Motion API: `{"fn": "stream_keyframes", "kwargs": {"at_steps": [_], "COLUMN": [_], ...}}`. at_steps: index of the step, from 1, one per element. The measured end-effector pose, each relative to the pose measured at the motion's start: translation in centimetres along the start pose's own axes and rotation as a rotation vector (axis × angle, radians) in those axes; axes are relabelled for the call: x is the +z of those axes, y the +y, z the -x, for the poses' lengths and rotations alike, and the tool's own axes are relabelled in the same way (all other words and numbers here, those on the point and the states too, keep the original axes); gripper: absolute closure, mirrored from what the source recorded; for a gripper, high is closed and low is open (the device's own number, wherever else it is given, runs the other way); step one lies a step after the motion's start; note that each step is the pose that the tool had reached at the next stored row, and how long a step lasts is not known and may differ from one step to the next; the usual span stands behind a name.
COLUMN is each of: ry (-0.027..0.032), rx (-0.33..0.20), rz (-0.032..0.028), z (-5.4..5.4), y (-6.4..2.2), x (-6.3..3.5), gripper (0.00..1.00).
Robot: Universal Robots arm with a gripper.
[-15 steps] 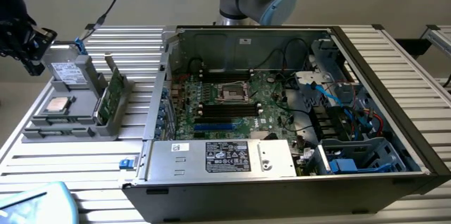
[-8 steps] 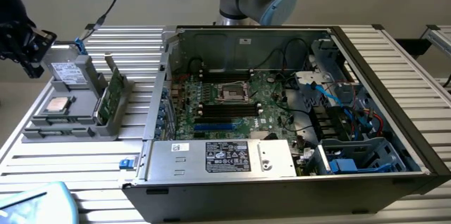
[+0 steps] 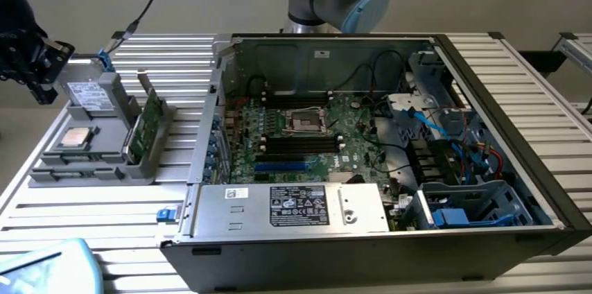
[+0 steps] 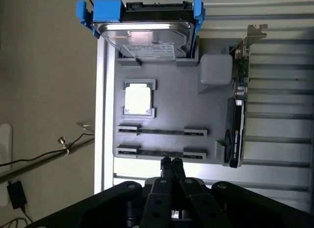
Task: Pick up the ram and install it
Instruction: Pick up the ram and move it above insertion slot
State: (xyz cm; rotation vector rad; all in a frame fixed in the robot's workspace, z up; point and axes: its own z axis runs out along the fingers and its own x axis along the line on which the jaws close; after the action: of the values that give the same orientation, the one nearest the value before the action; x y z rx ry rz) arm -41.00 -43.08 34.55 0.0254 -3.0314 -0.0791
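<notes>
Two slim ram sticks (image 4: 162,132) stand on edge in slots of a grey holder tray (image 4: 176,76), the nearer stick (image 4: 162,152) just beyond my fingertips. My gripper (image 4: 170,162) hangs above the tray's edge, shut, with nothing between its fingers. In the exterior view the gripper (image 3: 43,89) is a black shape high at the far left, above the tray (image 3: 55,169). The open computer case (image 3: 518,79) lies in the middle, its motherboard (image 3: 356,117) showing long black memory slots (image 3: 298,145).
The tray also carries a hard drive in a blue bracket (image 4: 144,34), a square silver processor (image 4: 137,99) and a graphics card with a metal bracket (image 4: 238,115). A flat silver metal box and a drive bay fill the case's near side. Ribbed metal table (image 3: 65,221) surrounds everything.
</notes>
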Motion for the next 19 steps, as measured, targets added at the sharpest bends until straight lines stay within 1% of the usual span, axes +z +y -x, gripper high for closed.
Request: {"fn": "stream_keyframes", "kwargs": {"at_steps": [12,13,19], "ry": [0.0006,0.0010,0.0068], "rx": [-0.005,-0.018,-0.127], "rz": [-0.0003,-0.0015,-0.0131], "z": [0.00,0.00,0.02], "y": [0.00,0.00,-0.01], "x": [0.01,0.03,0.23], "gripper": [0.89,0.89,0.89]}}
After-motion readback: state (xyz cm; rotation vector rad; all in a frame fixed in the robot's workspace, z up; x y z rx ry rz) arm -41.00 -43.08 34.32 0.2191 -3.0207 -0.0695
